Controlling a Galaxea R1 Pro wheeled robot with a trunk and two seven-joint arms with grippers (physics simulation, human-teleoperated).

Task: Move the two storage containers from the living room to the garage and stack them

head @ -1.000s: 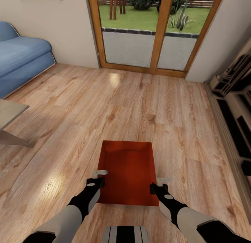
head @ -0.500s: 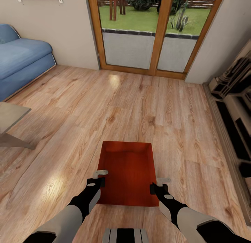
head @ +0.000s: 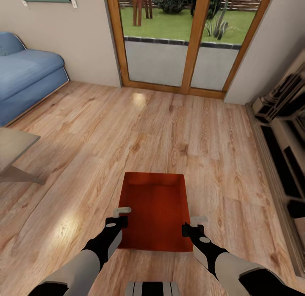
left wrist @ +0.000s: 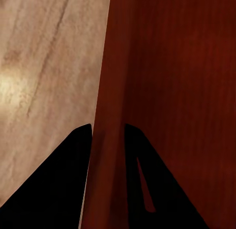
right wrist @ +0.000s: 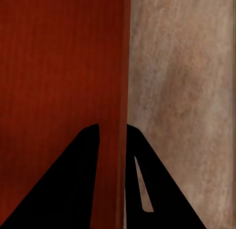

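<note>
We held one storage container (head: 154,211) between both grippers. The left gripper (left wrist: 108,133) had its jaws pinched on the container's left wall, one finger inside and one outside; the right gripper (right wrist: 113,133) pinched the right wall in the same way. In the head view the left gripper (head: 120,217) sat at 9 o'clock of the bin and the right gripper (head: 191,226) at 3 o'clock, both near its close end. The container was open-topped, orange-red and empty, carried level above the wood plank floor (head: 84,152) at the lower centre of the head view.

Around it, the planks lay bare toward 12 o'clock, up to the wood-framed glass doors (head: 186,41), beyond which grass showed. A blue sofa (head: 25,82) stood at 10 o'clock against the wall, and a table corner (head: 12,149) jutted in at 9 o'clock. A long low cabinet (head: 284,135) ran along the wall from 2 to 4 o'clock, well apart from the bin.
</note>
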